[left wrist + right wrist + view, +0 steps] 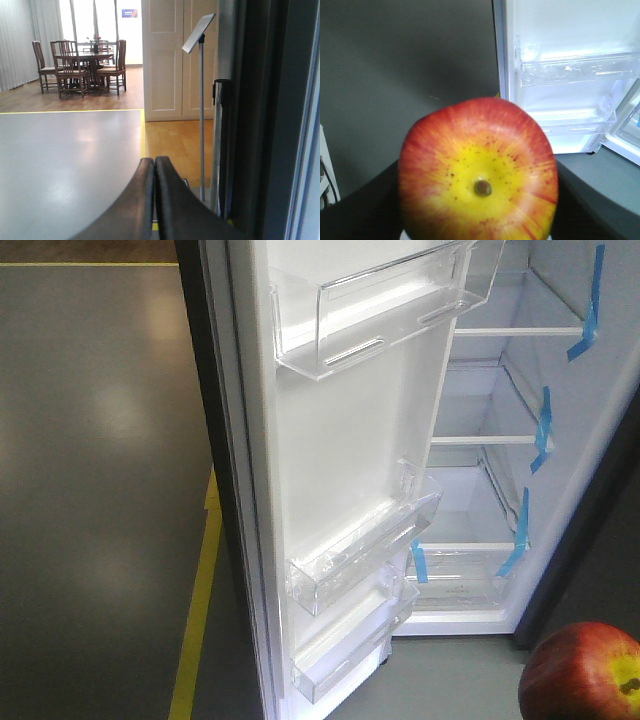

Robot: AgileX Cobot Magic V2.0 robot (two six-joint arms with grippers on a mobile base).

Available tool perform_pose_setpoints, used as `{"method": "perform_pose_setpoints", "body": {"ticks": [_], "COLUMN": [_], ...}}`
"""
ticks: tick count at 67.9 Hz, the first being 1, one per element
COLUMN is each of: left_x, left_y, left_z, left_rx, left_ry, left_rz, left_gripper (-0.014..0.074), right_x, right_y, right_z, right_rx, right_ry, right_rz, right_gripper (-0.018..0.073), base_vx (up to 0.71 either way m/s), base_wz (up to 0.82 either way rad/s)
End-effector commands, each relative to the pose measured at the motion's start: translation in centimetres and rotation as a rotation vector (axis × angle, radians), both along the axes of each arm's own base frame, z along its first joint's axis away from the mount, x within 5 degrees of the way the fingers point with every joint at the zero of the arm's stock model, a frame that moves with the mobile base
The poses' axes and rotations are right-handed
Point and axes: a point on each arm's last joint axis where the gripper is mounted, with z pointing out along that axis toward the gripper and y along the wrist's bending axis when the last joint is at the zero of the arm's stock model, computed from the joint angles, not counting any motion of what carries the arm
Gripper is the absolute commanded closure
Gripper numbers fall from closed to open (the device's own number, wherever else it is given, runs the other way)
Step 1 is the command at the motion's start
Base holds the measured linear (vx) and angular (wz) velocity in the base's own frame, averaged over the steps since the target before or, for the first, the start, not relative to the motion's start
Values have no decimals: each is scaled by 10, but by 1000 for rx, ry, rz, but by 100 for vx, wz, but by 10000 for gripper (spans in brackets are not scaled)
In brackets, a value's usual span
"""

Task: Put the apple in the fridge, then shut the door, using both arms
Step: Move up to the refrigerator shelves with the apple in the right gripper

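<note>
**Ana:** Start with the left claw (154,167). What's it doing?

**Ben:** Its two dark fingers (135,200) are pressed together with nothing between them. It hangs above the grey floor (65,160). Past it there's a slim sign stand (201,100), and far off a dining table (92,54) with wooden chairs (67,70).

**Ana:** And the right claw (478,205)?

**Ben:** It's clamped on the apple (477,165), I'd say. The contact itself is hidden, but a dark finger shows on either side of the fruit. The yellow dimple faces the wrist camera, ringed by red streaks.

**Ana:** Where is the apple relative to the fridge (600,490)?

**Ben:** Outside it. In the front view it sits at the lower right corner, in the air, nearer the camera than the bottom of the cabinet.

**Ana:** And the door (340,440)?

**Ben:** Swung wide open, white inner face showing, with clear bins (370,300) at the top and lower down. Inside the fridge are white shelves (480,440), with blue tape strips (541,430) along the right wall. A yellow line (195,630) runs along the floor to the left of the door.
</note>
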Motion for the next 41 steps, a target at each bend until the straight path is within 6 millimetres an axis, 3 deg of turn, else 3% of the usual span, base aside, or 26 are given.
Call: {"method": "perform_pose_setpoints", "body": {"ticks": [1, 41], "left_x": [0, 0], "left_y": [-1, -1], "left_z": [-2, -2], "left_rx": [-12, -12], "left_ry": [-63, -63], "left_rz": [-10, -10], "left_gripper": [602, 602], "right_x": [2, 2], "right_y": [2, 2], "right_z": [13, 13], "right_rx": [58, 58], "right_ry": [-67, -67], "right_rz": [-7, -7], "right_gripper": [347, 347], "base_vx": [5, 6], "base_wz": [3, 2]}}
